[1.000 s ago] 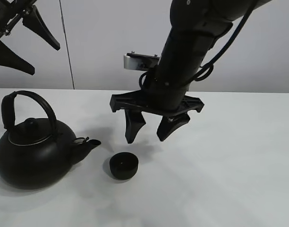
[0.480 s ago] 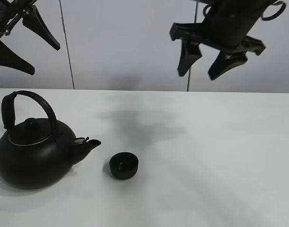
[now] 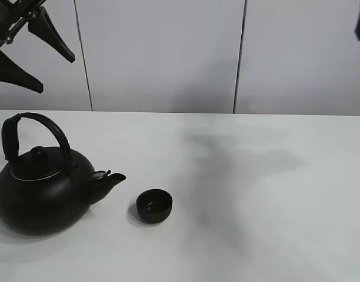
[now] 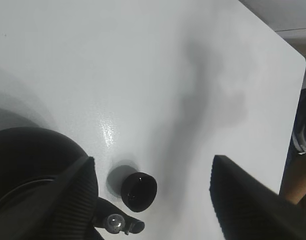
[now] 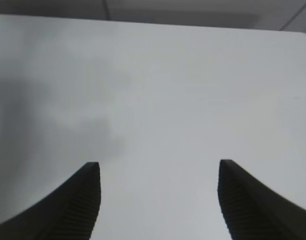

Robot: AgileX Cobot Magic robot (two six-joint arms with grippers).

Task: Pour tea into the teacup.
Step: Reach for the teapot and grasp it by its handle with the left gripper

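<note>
Risen away to upper right: right gripper [image 5: 159,162], parted, empty. Left gripper [image 4: 153,158] wide apart, empty. Kettle [image 3: 42,197] ungrasped, teacup [image 3: 154,205] awaiting tea

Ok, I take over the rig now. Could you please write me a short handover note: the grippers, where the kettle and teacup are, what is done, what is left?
Left gripper: open, empty, high above the kettle and teacup.
Right gripper: open, empty, high over the bare table, far to the right.
Kettle: upright at the table's left, spout pointing at the teacup, close but apart.
Done: cannot tell whether the teacup holds tea; its inside looks dark.
Left: if it is empty, probably grasp the handle, tilt and pour.
</note>
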